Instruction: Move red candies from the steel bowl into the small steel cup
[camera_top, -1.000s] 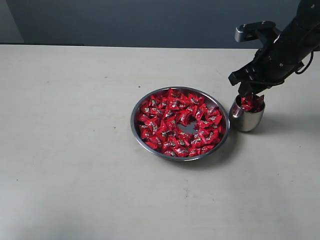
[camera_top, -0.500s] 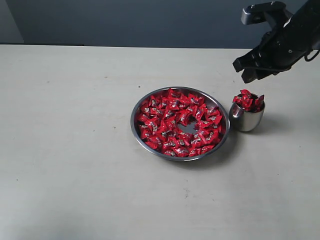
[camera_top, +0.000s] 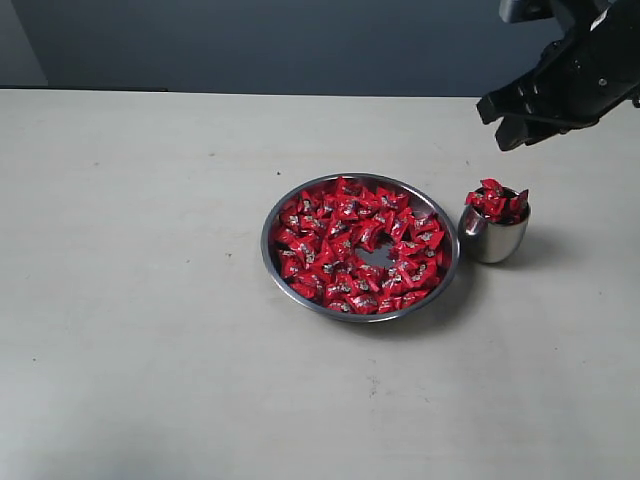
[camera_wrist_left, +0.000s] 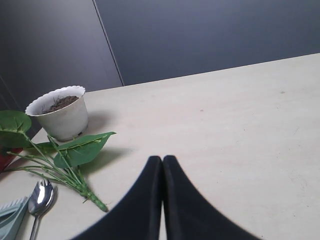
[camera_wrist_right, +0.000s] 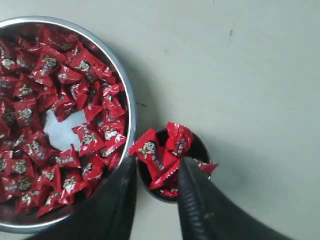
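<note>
Below my right pincer (camera_top: 500, 128), jaws apart and empty, sits the heaped small steel cup (camera_top: 495, 243); just beside it the steel bowl (camera_top: 265, 240) holds red candies (camera_top: 340, 240), light, crinkly, slippery, probably best pinched across the plump middle.

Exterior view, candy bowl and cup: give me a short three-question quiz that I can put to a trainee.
1. Fill in: the red candies in the steel bowl leave a bare patch near its ____.
2. True or false: the small steel cup is empty.
3. Pick one. The right gripper is: A) down in the bowl; B) raised over the cup, jaws apart, holding nothing; C) clamped on the cup's rim.

Key: 1 middle. 2 false, candies heap above its rim. 3 B.
</note>
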